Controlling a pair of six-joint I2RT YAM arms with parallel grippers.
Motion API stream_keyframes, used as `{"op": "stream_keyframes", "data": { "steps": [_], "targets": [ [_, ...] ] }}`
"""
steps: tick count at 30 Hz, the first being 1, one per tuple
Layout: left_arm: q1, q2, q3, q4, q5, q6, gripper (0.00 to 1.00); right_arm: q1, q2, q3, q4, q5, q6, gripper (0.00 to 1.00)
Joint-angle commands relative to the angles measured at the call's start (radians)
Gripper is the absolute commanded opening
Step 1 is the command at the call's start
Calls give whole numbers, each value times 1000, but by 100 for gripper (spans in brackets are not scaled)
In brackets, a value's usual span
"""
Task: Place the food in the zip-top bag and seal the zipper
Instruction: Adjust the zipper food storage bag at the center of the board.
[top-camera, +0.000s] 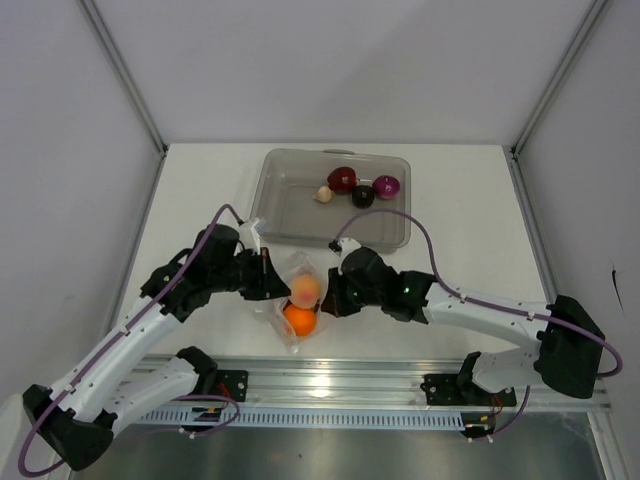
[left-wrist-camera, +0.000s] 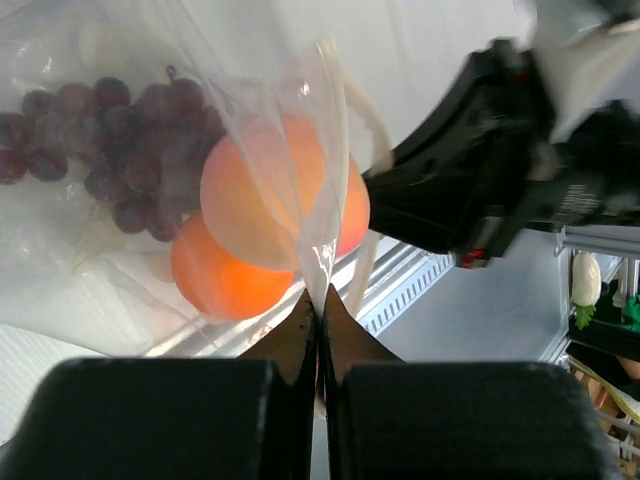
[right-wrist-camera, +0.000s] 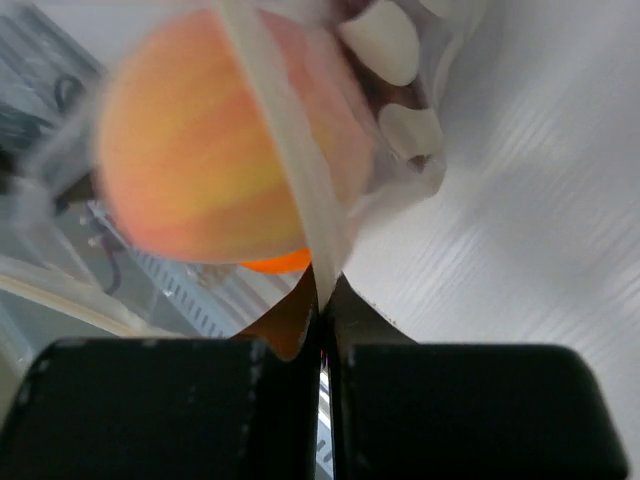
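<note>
The clear zip-top bag (top-camera: 292, 268) lies between my two arms, with the pink-yellow peach (top-camera: 306, 290) and the orange (top-camera: 299, 319) inside it. My left gripper (top-camera: 283, 287) is shut on the bag's left edge. My right gripper (top-camera: 326, 300) is shut on its right edge. In the left wrist view the jaws (left-wrist-camera: 320, 295) pinch a fold of film; behind it are the peach (left-wrist-camera: 265, 190), the orange (left-wrist-camera: 225, 275) and the dark red grape bunch (left-wrist-camera: 100, 140). In the right wrist view the jaws (right-wrist-camera: 322, 285) clamp the pale zipper strip (right-wrist-camera: 285, 160) in front of the peach (right-wrist-camera: 200, 170).
The grey tray (top-camera: 290, 200) stands behind the bag and holds a dark red fruit (top-camera: 343, 179), a purple ball (top-camera: 386, 186), a blackish fruit (top-camera: 362, 197) and a beige bulb (top-camera: 324, 194). White walls close in on both sides. The metal rail (top-camera: 330, 385) runs along the near edge.
</note>
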Motion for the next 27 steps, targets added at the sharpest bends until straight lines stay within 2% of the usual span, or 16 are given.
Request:
{"op": "stream_keyframes", "data": {
  "steps": [1,4,8,13,19,27],
  "targets": [
    [4,-22,29,8,-19,4,0,3,-21,260,-103,107,-113,0],
    [3,-48,33,-1,-37,1,0,-3,0,438,-177,115,-184,0],
    [3,-114,53,-7,-65,-14,1,-10,46,550,-239,41,-204,0],
    [4,-133,32,-18,-114,-14,1,-30,66,509,-240,49,-181,0],
    [3,-121,33,-9,-94,-25,1,-78,80,403,-208,13,-150,0],
    [3,-121,88,-33,-80,-34,1,-75,63,500,-222,-25,-173,0]
  ]
}}
